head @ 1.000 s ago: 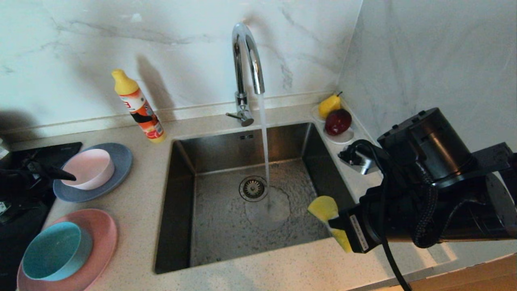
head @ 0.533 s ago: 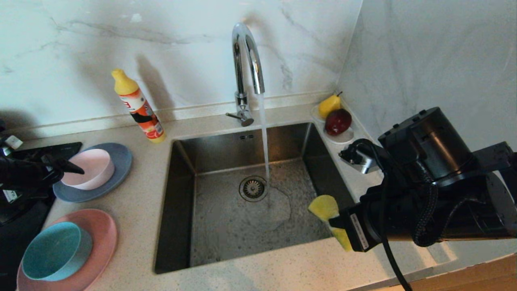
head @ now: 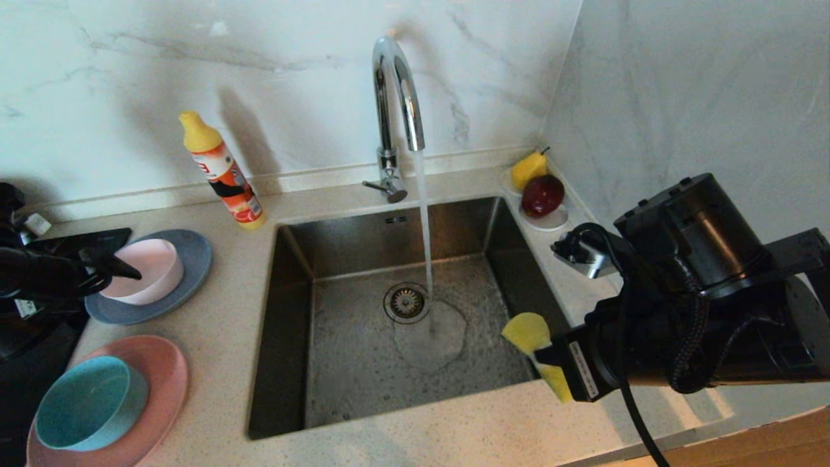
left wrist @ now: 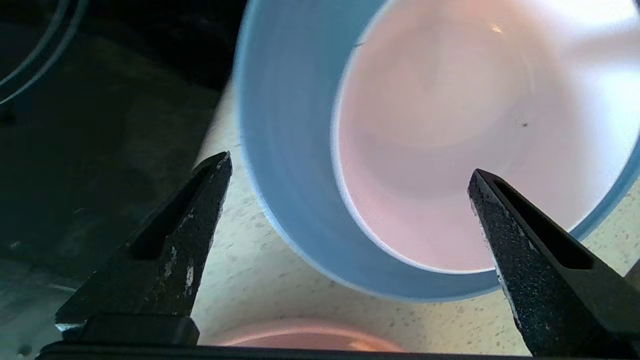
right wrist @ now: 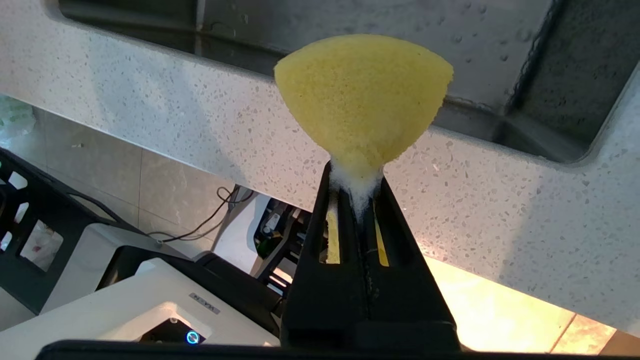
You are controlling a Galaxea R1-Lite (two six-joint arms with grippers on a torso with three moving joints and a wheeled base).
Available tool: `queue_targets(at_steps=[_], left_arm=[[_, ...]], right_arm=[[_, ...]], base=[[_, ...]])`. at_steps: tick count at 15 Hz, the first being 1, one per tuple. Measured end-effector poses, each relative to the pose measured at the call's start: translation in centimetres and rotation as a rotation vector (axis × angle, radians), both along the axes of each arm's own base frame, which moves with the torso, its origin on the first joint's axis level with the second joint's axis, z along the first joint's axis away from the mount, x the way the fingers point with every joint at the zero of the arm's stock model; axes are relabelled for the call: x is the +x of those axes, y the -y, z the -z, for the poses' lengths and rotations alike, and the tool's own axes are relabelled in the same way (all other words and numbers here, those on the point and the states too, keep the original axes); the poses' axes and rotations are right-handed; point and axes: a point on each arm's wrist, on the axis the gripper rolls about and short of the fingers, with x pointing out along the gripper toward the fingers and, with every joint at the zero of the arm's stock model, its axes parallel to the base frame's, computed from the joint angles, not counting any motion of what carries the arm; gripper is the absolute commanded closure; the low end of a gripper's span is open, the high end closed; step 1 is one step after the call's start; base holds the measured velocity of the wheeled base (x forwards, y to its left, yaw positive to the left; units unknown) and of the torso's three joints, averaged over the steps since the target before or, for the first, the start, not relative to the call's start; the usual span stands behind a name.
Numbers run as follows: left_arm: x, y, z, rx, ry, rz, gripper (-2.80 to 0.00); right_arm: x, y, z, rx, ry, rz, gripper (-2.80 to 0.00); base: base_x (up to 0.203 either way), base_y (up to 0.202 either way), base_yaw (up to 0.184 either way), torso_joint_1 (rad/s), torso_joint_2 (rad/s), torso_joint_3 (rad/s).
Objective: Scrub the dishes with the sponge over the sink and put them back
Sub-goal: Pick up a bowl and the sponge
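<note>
Since the earlier frame your left gripper (head: 123, 269) has moved in from the left edge to the pale pink-white bowl (head: 144, 270) on the blue-grey plate (head: 188, 266), jaws wide open, empty. Right gripper (head: 541, 353), lower right, jaws clamped on the sponge (head: 525, 332) over the sink (head: 363, 363) edge. Faucet (head: 395, 97) running.

Pale pink-white bowl (head: 144, 270) upright on blue-grey plate (head: 188, 272) at nine o'clock of steel sink (head: 389, 318), teal bowl (head: 87, 402) on pink plate (head: 162, 389) at eight o'clock, pinched yellow sponge (head: 526, 333) over the sink's four-o'clock rim.
</note>
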Motion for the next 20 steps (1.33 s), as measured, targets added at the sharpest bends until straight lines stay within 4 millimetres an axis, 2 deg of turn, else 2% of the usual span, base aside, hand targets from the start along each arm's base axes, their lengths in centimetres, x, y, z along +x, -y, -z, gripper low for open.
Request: queue_targets(at_steps=[7, 11, 20], left_arm=[[1.4, 1.3, 0.6, 0.023, -0.018, 0.025, -2.8], [1.7, 1.2, 1.2, 0.025, -0.033, 0.022, -2.8], [2.0, 0.7, 1.1, 0.052, -0.037, 0.013, -2.8]], right_arm=[[-0.1, 0.2, 0.0, 0.0, 0.0, 0.004, 0.0], [0.0, 0.4, 0.2, -0.002, -0.002, 0.01, 0.0], [0.1, 0.3, 0.0, 0.0, 0.0, 0.01, 0.0]], base=[[0.0, 0.0, 0.0, 0.0, 0.0, 0.0], [0.0, 0.0, 0.0, 0.0, 0.0, 0.0], [0.0, 0.0, 0.0, 0.0, 0.0, 0.0]])
